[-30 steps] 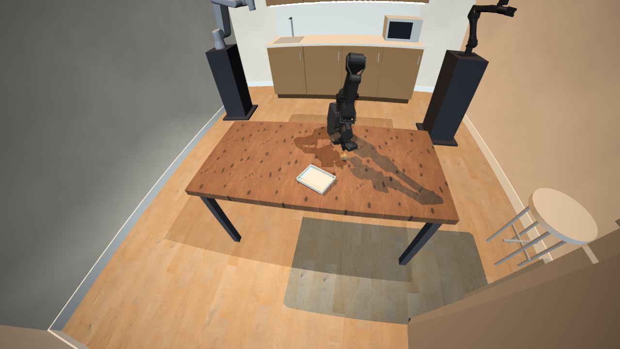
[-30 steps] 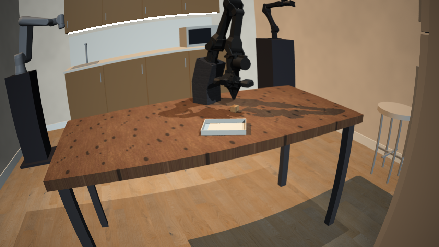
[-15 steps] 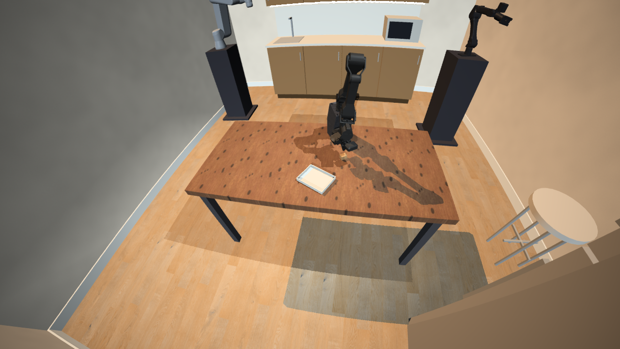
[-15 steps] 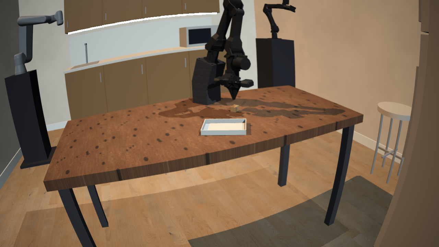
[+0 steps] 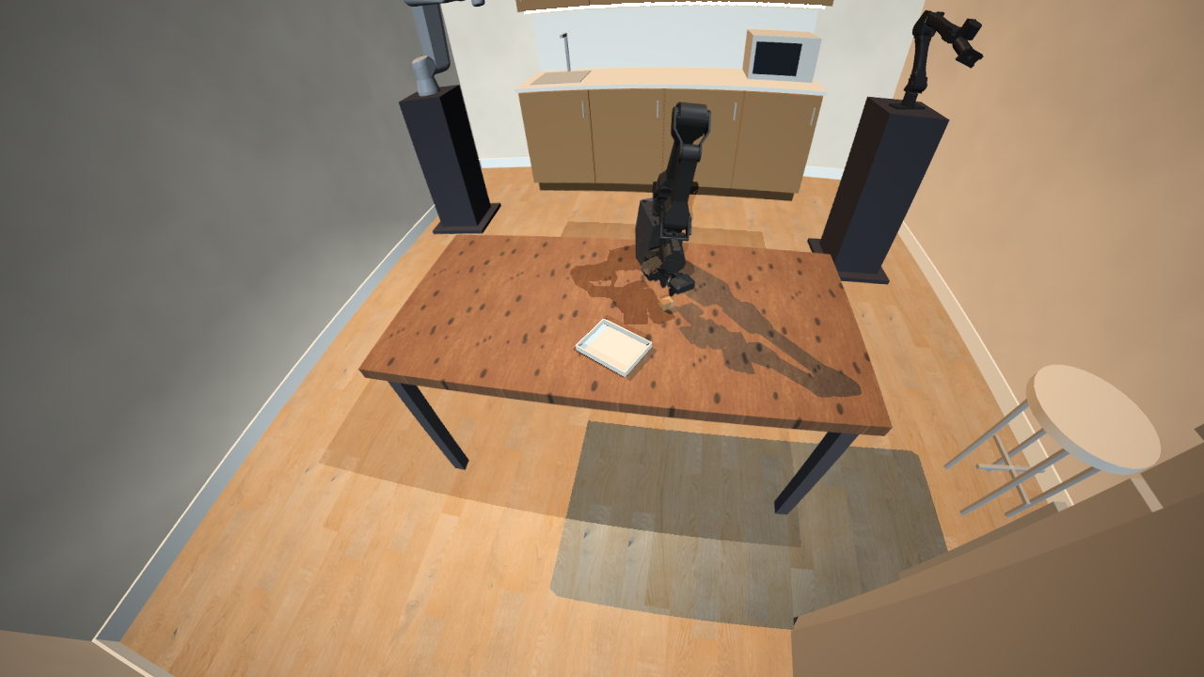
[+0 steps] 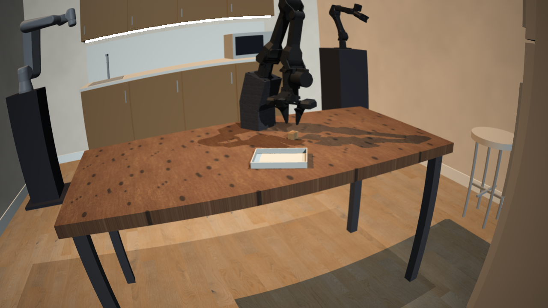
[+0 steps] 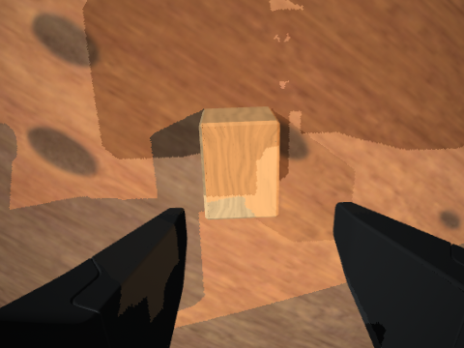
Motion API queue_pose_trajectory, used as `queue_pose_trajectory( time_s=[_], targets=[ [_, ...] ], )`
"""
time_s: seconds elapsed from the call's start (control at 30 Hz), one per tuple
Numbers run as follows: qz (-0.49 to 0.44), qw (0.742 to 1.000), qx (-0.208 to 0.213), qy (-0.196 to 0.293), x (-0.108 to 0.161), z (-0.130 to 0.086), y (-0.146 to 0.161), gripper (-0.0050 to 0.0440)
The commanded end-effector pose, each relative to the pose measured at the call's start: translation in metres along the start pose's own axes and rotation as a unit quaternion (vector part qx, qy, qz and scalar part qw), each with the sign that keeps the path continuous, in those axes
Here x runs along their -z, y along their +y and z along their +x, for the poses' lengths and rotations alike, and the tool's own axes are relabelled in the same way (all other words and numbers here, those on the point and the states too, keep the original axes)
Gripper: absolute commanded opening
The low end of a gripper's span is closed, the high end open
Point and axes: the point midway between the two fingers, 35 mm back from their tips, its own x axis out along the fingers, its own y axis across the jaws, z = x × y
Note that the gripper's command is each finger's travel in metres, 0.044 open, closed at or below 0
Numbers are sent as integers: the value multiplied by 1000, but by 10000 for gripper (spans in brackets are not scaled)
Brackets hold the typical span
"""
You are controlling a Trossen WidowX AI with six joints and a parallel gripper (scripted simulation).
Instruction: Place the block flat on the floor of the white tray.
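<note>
- The white tray [image 6: 278, 164] lies on the wooden table [image 6: 153, 179], a shallow rectangle with low walls and a pale cream floor; nothing lies inside it.
- In the top view the white tray [image 5: 589, 346] sits turned at an angle to the table's edges, somewhat nearer the front edge than the far one.
- The block [image 6: 293, 134] is a small light-wood piece with visible grain, standing on the table just beyond the tray's far wall and apart from it.
- From the wrist view the block [image 7: 240, 161] shows a broad top face and a narrow lighter end face toward the camera; part of it is in shadow, with a brighter patch at its right side.
- In the top view the block [image 5: 666, 301] lies between the arm's base and the tray, inside the arm's dark shadow on the wood.
- The gripper [image 6: 292, 116] hangs above the block with its tips pointing down, not touching it; the jaws stand about half apart and hold nothing.
- In the wrist view the two black fingers flank the lower frame, the gap between them wider than the block.
- The table around tray and block is bare dark-spotted wood; the block is well away from every table edge.
</note>
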Motion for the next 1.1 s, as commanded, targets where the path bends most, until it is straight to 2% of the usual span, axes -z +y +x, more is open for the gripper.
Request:
queue_pose_trajectory(
  time_s=[0.0,0.33,1.07],
  targets=[
    [-2,1000,-5,-6,-2,-2,3,215],
    [-2,1000,-5,-6,-2,1,3,215],
    [-2,1000,-5,-6,-2,23,4,215]
  ],
)
